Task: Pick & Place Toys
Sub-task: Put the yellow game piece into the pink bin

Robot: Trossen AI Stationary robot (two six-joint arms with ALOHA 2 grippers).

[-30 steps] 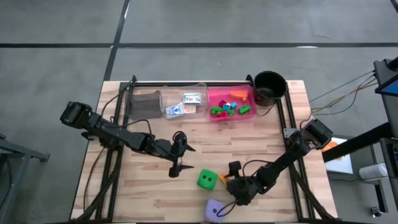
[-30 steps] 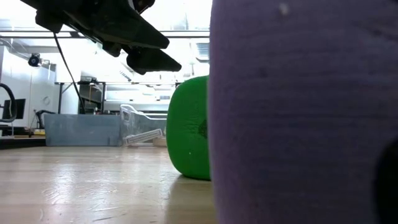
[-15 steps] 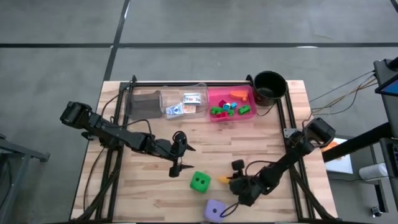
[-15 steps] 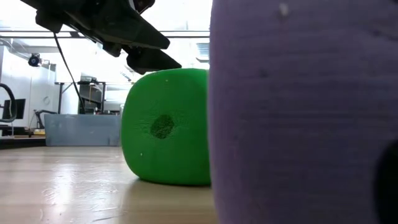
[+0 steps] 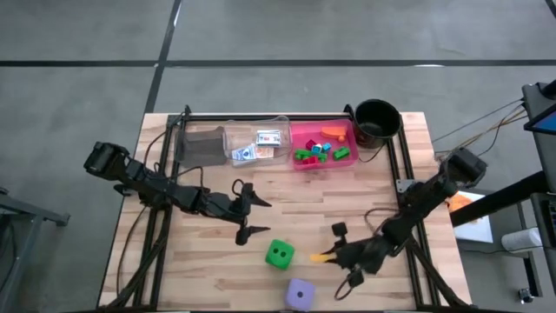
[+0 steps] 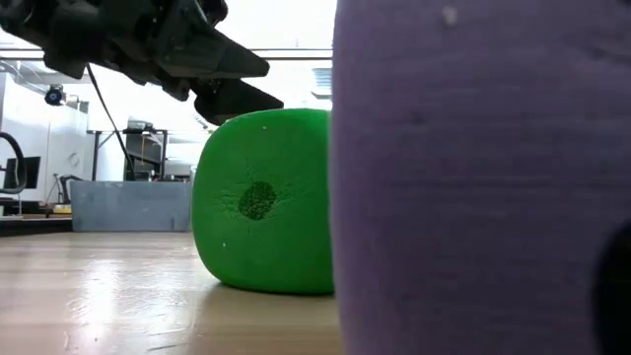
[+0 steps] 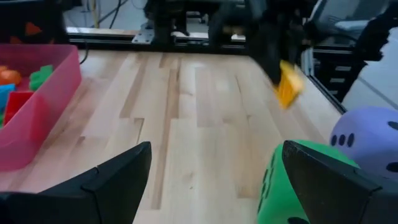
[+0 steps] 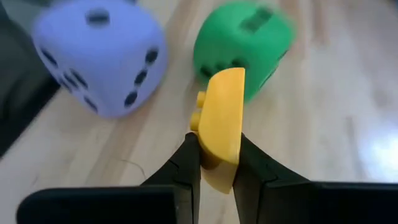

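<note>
Yellow brick now lifted by right fingers.

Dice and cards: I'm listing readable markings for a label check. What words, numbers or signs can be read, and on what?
No words or numbers are readable.
Purple die: black pips only.
Green die: dark pips, blurred.
White cards in the clear tray: print too small to read.

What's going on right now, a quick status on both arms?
Right tool shut on yellow brick, lifted. Left tool open, waiting mid-table. Green die and purple die close by.
</note>
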